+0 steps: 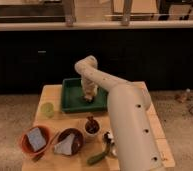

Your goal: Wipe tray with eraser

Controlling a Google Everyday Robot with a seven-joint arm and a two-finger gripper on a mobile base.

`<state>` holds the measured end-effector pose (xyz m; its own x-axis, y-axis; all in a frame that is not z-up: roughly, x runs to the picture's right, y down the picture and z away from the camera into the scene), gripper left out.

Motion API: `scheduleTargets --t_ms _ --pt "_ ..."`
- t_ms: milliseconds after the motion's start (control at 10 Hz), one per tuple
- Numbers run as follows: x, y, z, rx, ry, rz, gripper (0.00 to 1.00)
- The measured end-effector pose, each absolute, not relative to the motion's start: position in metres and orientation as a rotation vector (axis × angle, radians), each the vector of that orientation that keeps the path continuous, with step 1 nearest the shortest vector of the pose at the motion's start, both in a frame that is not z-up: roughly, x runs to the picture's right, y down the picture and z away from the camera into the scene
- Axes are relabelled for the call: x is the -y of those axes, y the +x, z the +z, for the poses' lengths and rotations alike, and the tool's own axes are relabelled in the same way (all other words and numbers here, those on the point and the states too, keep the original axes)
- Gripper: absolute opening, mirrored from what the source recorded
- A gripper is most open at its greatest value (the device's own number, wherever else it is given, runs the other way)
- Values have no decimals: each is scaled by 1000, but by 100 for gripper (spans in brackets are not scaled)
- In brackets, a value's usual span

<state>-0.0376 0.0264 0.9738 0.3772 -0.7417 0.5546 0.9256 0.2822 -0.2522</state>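
We see the gripper [89, 97] low inside the green tray [70, 103], right of the tray's middle and nearer its front wall than its back wall. The white arm [124, 112] runs from the lower right up over the tray's right end, bends at the elbow above the back rim, and drops straight down to the gripper. The gripper is clenched, but we cannot tell whether it is grasping anything.

We cannot pick the eraser out from the pale gripper tip on the tray floor. If it is there it sits under the tip, but we cannot tell its long axis or which way it points.

The tray's long axis runs left-right across the view. It lies flat on the wooden table [51, 93], at the back part of the top.

Relative to the gripper:
- A yellow-green cup [48, 109] stands to the left and a little nearer us, just outside the tray's left front corner.
- A small cup with dark red contents [91, 127] stands straight in front, past the tray's front wall.
- A dark bowl with a grey wad in it [69, 143] sits front-left.
- An orange bowl holding a blue-grey sponge [36, 140] sits farther front-left, well apart.
- A green vegetable [96, 158] lies at the near table edge, tilted, beside the arm.
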Motion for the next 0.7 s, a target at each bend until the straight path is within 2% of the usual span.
scheduleTargets --t_ms 300,700 --pt "-47 -51 974 419 -609 -1205 5" --pt "-60 -50 954 451 -611 -1250 5"
